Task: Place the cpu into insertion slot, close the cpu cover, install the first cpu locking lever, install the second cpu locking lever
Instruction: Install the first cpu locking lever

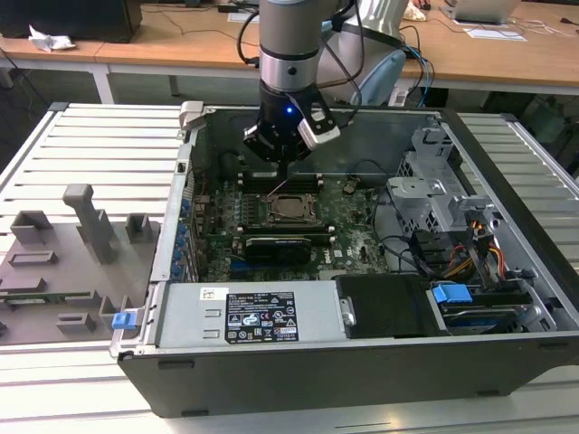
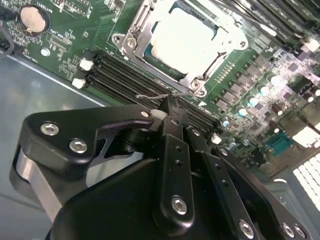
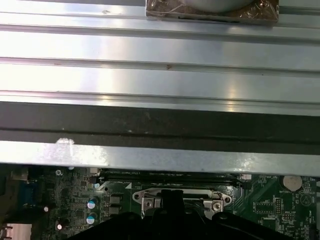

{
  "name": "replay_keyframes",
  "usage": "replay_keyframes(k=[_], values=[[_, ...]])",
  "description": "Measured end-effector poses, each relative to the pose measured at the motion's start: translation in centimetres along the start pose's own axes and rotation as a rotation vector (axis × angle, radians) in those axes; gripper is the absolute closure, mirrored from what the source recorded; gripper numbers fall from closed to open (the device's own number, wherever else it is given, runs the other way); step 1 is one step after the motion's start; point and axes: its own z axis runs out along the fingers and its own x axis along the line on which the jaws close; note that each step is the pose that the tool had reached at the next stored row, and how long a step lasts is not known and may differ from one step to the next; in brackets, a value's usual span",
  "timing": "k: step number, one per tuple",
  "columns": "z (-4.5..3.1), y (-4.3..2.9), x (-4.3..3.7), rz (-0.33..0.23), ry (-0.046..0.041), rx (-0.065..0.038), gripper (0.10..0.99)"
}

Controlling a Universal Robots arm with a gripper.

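Note:
In the second wrist view the cpu [image 2: 186,39] lies flat in the insertion slot [image 2: 131,26], its pale silver top showing. The cpu cover [image 2: 206,64] is down around it as a silver frame. A thin wire locking lever [image 2: 151,95] runs from the socket's corner out over the memory slots. My gripper [image 2: 170,102] is shut, its black fingers pressed together, with the tips right at that lever. Whether they touch it I cannot tell. In the exterior view the gripper [image 1: 284,174] hangs just behind the socket [image 1: 291,207] inside the open computer case.
Black memory slots [image 2: 127,75] lie between gripper and socket. A coin cell [image 2: 33,18] sits on the green board. The case wall [image 3: 160,117] stands close behind. Drive cage and cables [image 1: 443,208] fill the exterior view's right; a grey fixture tray [image 1: 72,253] lies left.

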Motion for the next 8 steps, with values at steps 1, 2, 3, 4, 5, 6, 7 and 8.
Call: replay_keyframes(k=[1, 2, 3, 4, 5, 6, 7, 8], values=[[0.11, 0.04, -0.1, -0.002, 0.0002, 0.001, 0.98], [0.23, 0.14, -0.28, -0.002, 0.0001, 0.001, 0.98], [0.28, 0.21, -0.36, -0.002, 0.0001, 0.001, 0.98], [0.34, 0.27, -0.43, -0.002, 0.0001, 0.001, 0.98], [0.4, 0.32, -0.51, -0.002, 0.0001, 0.001, 0.98], [0.48, 0.36, -0.57, -0.002, 0.0001, 0.001, 0.98], [0.55, 0.38, -0.64, -0.002, 0.0001, 0.001, 0.98], [0.62, 0.39, -0.73, -0.002, 0.0001, 0.001, 0.98]])
